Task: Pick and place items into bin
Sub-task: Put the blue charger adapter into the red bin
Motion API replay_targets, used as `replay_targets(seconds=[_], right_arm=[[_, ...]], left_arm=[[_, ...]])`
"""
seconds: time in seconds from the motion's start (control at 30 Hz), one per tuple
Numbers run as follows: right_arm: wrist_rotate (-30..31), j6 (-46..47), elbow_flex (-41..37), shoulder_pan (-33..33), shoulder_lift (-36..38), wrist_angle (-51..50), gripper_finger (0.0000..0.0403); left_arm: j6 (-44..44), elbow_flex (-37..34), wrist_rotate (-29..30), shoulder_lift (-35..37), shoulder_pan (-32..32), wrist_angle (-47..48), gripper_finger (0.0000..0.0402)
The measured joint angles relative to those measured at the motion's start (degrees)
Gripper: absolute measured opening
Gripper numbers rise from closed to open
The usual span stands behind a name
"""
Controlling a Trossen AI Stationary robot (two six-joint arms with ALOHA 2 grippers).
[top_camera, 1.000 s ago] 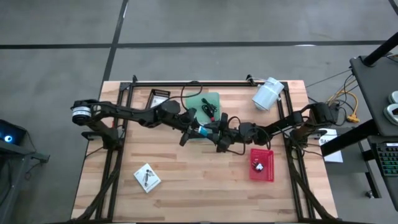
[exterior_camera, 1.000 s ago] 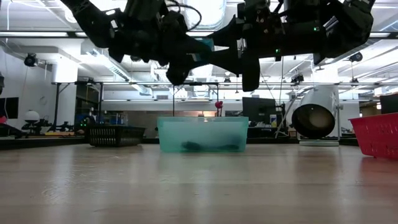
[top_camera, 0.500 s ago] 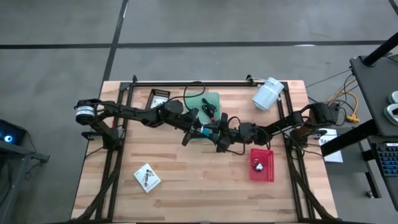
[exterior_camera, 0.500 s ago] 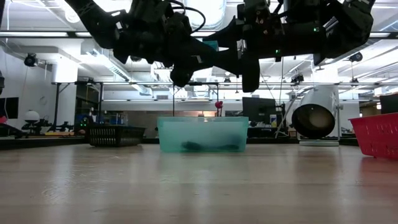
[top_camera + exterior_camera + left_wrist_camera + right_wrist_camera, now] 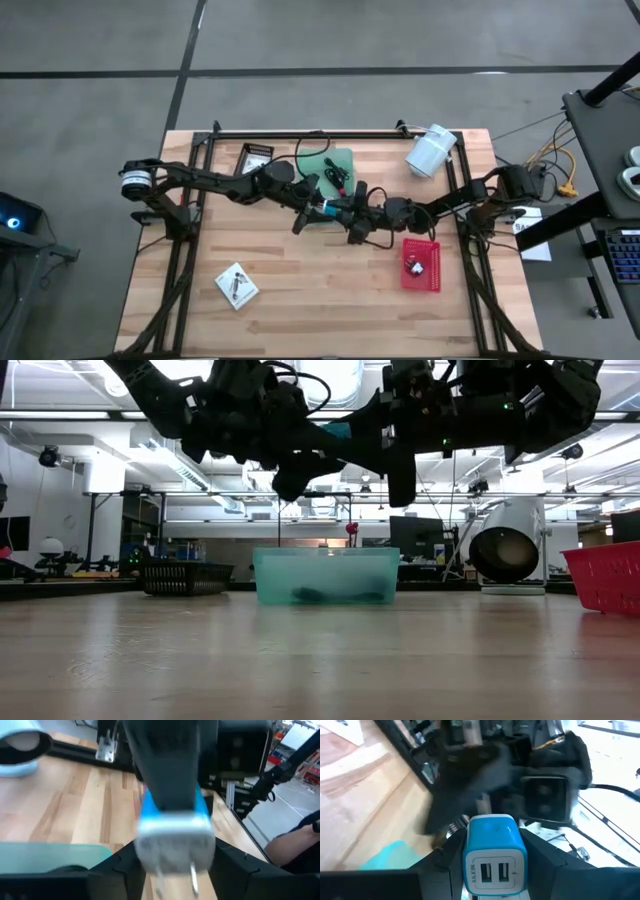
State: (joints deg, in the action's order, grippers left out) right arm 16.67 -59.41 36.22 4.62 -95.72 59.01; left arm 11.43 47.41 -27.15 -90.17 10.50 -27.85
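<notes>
- A white square packet (image 5: 237, 285) with dark print lies flat on the wooden table (image 5: 300, 300), near the front left and well apart from everything else.
- A small dark basket (image 5: 257, 158) lies near the back edge, just left of the bin.
- The left arm reaches in from the left. The left gripper (image 5: 312, 205) hangs in the air above mid-table, just in front of the bin.
- A translucent teal bin (image 5: 340, 165) sits at the back centre of the table. Thin black coiled cables (image 5: 334, 174) lie inside it. From above, the two arms cover its front edge.
- A small blue and white USB charger (image 5: 324, 209) hangs between the two claws, above the table and outside the bin.
- In the left wrist view the charger (image 5: 174, 827) shows its metal prongs. The picture is blurred, so whether the left claw grips it cannot be told.
- The right gripper (image 5: 342, 212) meets the left one head-on. In the right wrist view the charger (image 5: 493, 852) sits snug between its dark fingers (image 5: 442, 862), which press both sides.
- A large white cylinder (image 5: 431, 150) lies on its side at the back right.
- A red basket (image 5: 421, 265) sits at the front right, below the right arm, with small things inside.
- From table height, the dark basket (image 5: 182, 575) stands on the table, at the back left.
</notes>
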Motion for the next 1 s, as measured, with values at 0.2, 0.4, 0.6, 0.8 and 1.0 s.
replay_targets(seconds=[0.2,0.4,0.6,0.8,1.0], right_arm=[[1.8,0.8,0.1,0.0,0.1,0.3,0.0135],[13.2,1.8,0.1,0.9,0.1,-0.1,0.0135],[31.2,4.7,0.1,4.6,0.1,-0.7,0.0135],[52.9,8.9,0.0,12.1,0.1,-3.1,0.0135],[60.0,14.4,0.0,22.2,0.1,-3.4,0.0135]], left_arm=[[-2.9,-0.1,-0.4,1.2,0.3,3.5,0.0204],[-7.7,-0.1,-1.3,5.9,0.8,11.4,0.0228],[-11.9,-0.3,-1.2,12.4,0.9,22.3,0.0237],[-12.3,-2.1,0.5,17.5,0.9,23.3,0.0238],[-15.3,-2.9,7.7,21.3,0.9,24.8,0.0238]])
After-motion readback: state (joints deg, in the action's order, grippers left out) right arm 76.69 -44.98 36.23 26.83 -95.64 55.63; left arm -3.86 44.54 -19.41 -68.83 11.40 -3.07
